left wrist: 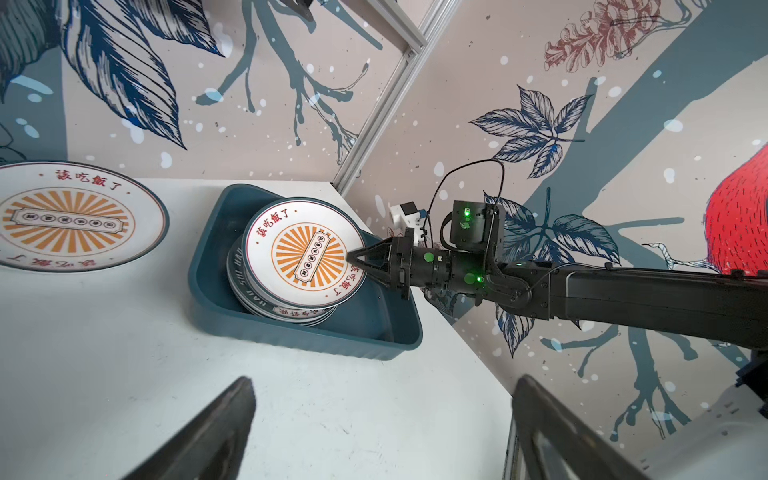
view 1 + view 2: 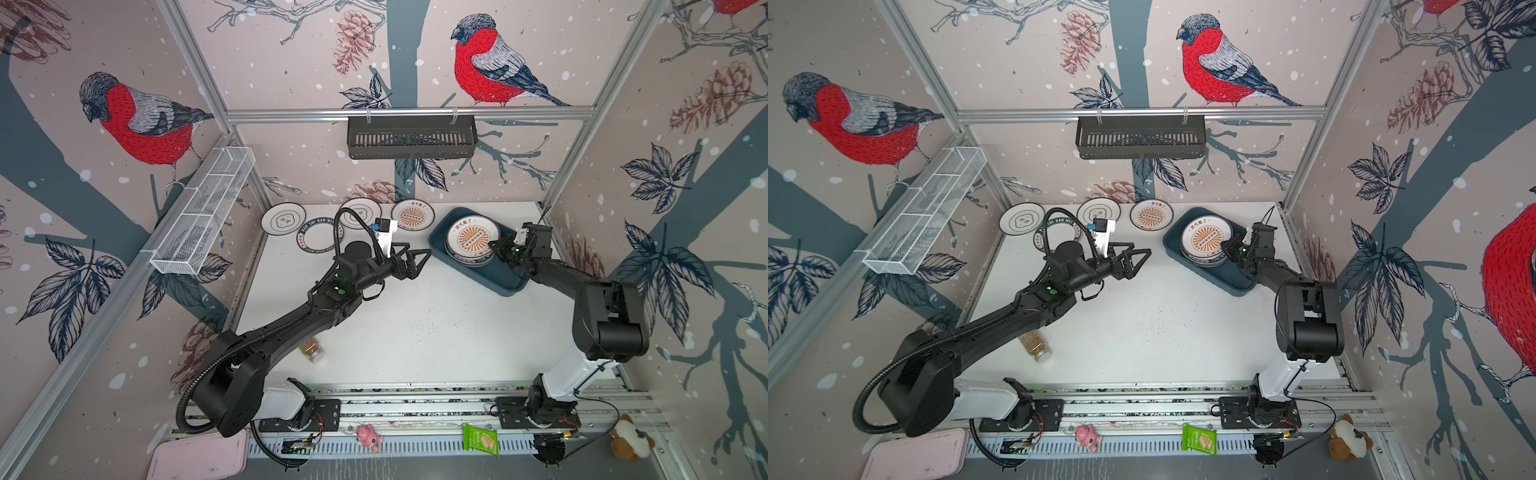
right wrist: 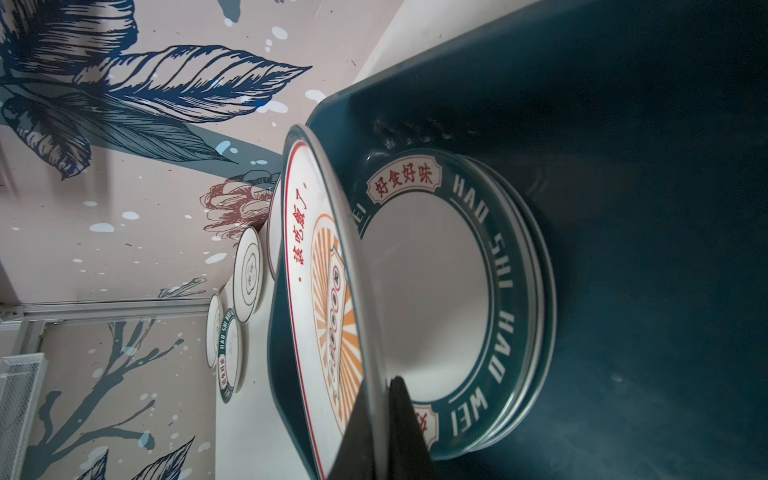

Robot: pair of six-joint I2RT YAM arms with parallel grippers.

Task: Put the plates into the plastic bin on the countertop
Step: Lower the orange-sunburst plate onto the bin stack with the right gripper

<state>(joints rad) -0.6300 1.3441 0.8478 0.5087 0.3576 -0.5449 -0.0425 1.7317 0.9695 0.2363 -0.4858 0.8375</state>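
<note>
Our right gripper (image 3: 380,411) clamps a tilted sunburst plate (image 1: 305,249) over the stack (image 3: 498,291) in the plastic bin (image 2: 505,286) — its long axis diagonal; left gripper (image 2: 424,264) gapes empty; we count four plates (image 2: 283,219) rearward on the countertop (image 2: 415,332).

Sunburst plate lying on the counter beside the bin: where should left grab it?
Probably its near rim, coming from the front with the open left gripper: the sunburst plate lies flat, far edge by the back wall, so only the rim can be pinched.

Soft, even light; the worktop (image 2: 436,332) is bright, shadows faint. Views bow at the edges. Inside the plastic bin (image 3: 644,208) it's murky, and anything near the wrist lenses blurs.
</note>
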